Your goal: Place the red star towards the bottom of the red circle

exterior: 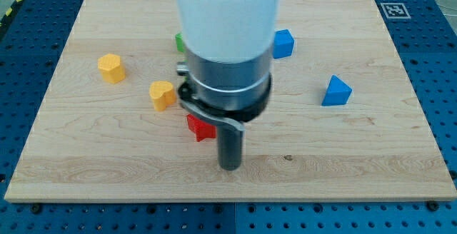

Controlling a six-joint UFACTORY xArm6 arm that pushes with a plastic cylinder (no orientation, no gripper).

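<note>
The red star [199, 128] lies near the board's middle, partly hidden behind my arm. My tip [230, 167] rests on the board just to the right of and slightly below the star, close to it; I cannot tell if they touch. The red circle does not show; the arm's wide body hides the board's upper middle.
A yellow heart-like block [162, 94] sits left of the star. A yellow block [111, 68] lies further left. A green block [180, 43] peeks out beside the arm. A blue block [283, 43] and a blue triangle [335, 91] lie at the right. The wooden board [357, 163] ends near the view's bottom.
</note>
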